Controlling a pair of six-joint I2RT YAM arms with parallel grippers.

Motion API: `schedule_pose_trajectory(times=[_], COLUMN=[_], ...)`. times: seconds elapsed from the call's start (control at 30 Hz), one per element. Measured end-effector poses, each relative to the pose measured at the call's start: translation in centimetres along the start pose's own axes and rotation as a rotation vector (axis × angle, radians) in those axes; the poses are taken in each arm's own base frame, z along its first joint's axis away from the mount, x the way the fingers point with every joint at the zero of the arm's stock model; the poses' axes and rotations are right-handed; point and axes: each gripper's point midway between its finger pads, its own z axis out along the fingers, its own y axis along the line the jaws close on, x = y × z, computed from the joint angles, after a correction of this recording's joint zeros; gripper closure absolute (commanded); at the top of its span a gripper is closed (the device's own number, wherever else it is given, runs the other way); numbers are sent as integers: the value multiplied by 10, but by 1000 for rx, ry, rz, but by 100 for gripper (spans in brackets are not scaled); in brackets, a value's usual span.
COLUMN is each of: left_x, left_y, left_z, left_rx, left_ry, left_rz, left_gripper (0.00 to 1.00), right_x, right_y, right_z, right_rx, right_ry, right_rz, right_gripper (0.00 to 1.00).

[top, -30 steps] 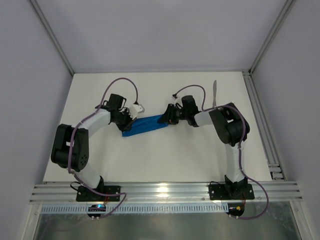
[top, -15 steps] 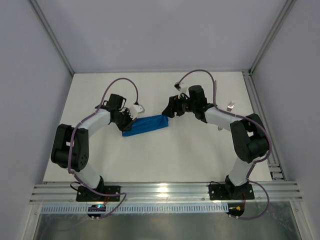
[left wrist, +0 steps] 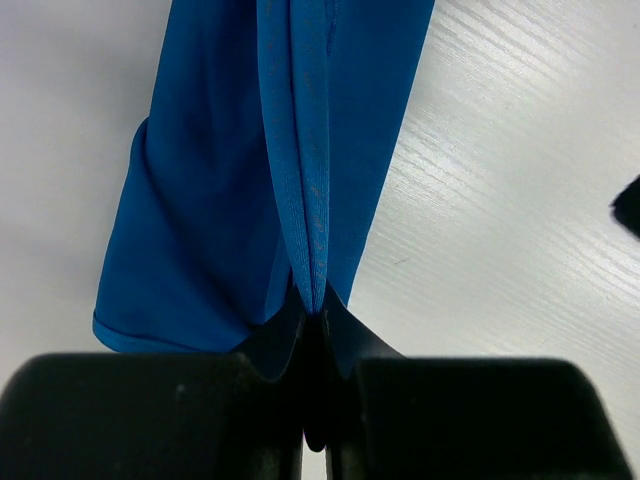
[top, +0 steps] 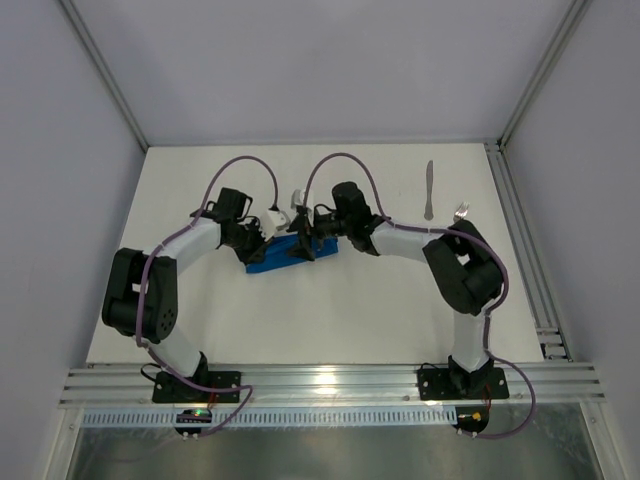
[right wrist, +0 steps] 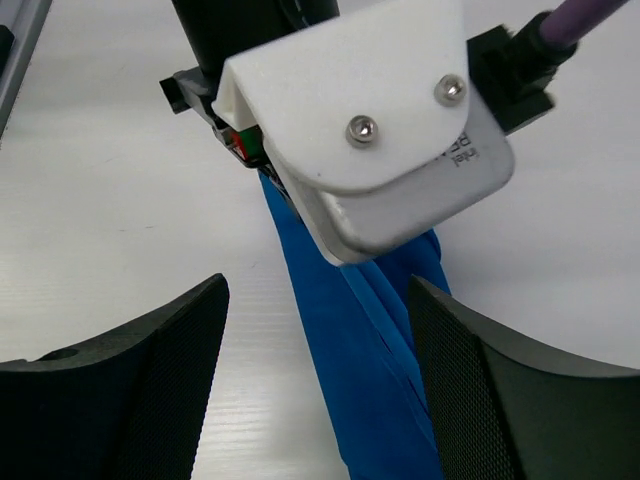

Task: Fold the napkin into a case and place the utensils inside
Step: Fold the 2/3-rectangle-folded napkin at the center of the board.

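The napkin (top: 283, 254) lies left of centre on the white table (top: 350, 310), a narrow slanted strip with one gripper at its left end and one over its middle. Its left end sits in the left gripper (left wrist: 315, 330), whose jaws are pressed tight on a raised ridge of the cloth. The right gripper (right wrist: 318, 300) hangs over the middle, jaws spread wide to either side of the strip and gripping nothing. The cloth is bright blue, faintly shiny, with long lengthwise folds. The knife (top: 428, 190) and fork (top: 461, 211) lie close together, far right.

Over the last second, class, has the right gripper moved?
Yes. The right gripper has shifted left, away from the knife, toward the left gripper, over the napkin.
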Motion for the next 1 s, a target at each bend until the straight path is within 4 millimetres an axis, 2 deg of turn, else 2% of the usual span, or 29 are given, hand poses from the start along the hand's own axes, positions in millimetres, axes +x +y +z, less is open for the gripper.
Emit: schedule_pose_trajectory(times=[0.1,0.27,0.3,0.33,0.43,0.5,0.57,0.63,0.73,0.87,1.0], left_x=[-1,-1,-1,-1,1,2,2,2,2,1,1], left_y=[-1,0,-1,-1,-2,-2,-2,-2,-2,0,0], left_z=[0,0,0,0,3,4,4,4,4,5,7], left_rx=[10,16,17,20,34,39,40,41,46,50,54], left_ry=[-10,-17,-16,-14,-4,-1,0,1,6,11,15], left_rz=[2,16,17,16,11,9,8,8,4,1,-1], left_gripper=[94,94,94,94,94,93,93,93,92,92,92], right_x=[6,-14,-15,-17,-21,-20,-11,7,37,70,108], right_y=[2,2,2,0,-29,-59,-80,-96,-112,-115,-107], right_z=[9,2,-2,-5,-21,-37,-51,-61,-53,-41,-39], right_rx=[-18,2,14,27,106,187,260,329,390,424,451], right_ry=[20,-46,-51,-54,-49,-60,-59,-31,52,158,279], right_rz=[37,116,163,205,408,525,612,698,806,886,959], right_gripper=[25,25,27,37,50,51,50,50,58,59,57])
